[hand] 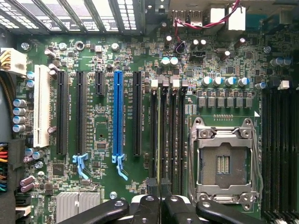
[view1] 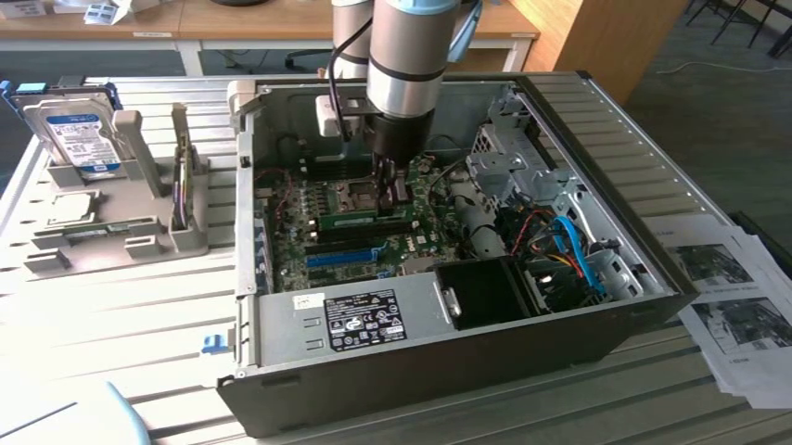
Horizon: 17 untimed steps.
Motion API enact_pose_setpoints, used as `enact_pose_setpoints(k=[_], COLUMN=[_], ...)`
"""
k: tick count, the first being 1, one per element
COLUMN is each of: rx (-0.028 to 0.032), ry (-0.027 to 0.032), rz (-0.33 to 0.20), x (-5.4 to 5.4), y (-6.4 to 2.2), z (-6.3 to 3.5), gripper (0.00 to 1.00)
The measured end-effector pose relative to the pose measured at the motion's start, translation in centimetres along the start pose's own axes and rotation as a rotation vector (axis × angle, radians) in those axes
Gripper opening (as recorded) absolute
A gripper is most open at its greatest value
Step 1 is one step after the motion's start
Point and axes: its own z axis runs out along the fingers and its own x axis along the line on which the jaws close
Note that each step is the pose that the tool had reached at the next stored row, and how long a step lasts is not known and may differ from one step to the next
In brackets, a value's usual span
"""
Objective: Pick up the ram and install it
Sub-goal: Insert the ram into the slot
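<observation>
GRIP: your jaws are clamping the ram [view1: 367, 221] | PLACE: it is sitting between them, lining up over the slots [hand: 181, 135] | PROGRESS: pickup done, seating seemingly pending

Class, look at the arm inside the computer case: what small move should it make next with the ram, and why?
Probably press straight down, gently. The gripper is shut on the ram, which stands edge-on along one of the black slots beside the socket; whether it is fully seated cannot be told.
</observation>
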Motion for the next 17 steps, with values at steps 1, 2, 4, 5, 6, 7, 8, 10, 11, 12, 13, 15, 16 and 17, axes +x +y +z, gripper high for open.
enact_pose_setpoints(k=[1, 2, 4, 5, 6, 7, 8, 10, 11, 12, 13, 15, 16, 17], rx=[0.0000, 0.0001, 0.0000, 0.0000, 0.0011, 0.0012, 0.0012, 0.0012, 0.0012, 0.0012, 0.0011, 0.0011, 0.0011, 0.0011], ry=[-0.0001, -0.0001, 0.0000, 0.0000, 0.0000, -0.0002, -0.0002, -0.0001, -0.0001, -0.0001, 0.0000, 0.0001, 0.0000, 0.0000], rz=[0.000, 0.000, 0.000, 0.000, 0.000, 0.000, 0.000, 0.000, 0.000, 0.000, 0.000, 0.000, 0.000, 0.000], x=[0.01, 0.02, 0.05, 0.05, 0.05, 0.06, 0.07, 0.10, 0.12, 0.13, 0.14, 0.15, 0.15, 0.15], y=[0.00, 0.00, 0.00, 0.01, 0.14, 0.14, 0.15, 0.15, 0.15, 0.15, 0.14, 0.15, 0.15, 0.14], z=[0.01, 0.03, 0.07, 0.07, 0.07, 0.09, 0.10, 0.12, 0.14, 0.16, 0.16, 0.16, 0.16, 0.17], gripper=[0.11, 0.11, 0.11, 0.11, 0.11, 0.11, 0.11, 0.11, 0.11, 0.11, 0.11, 0.11, 0.11, 0.11])
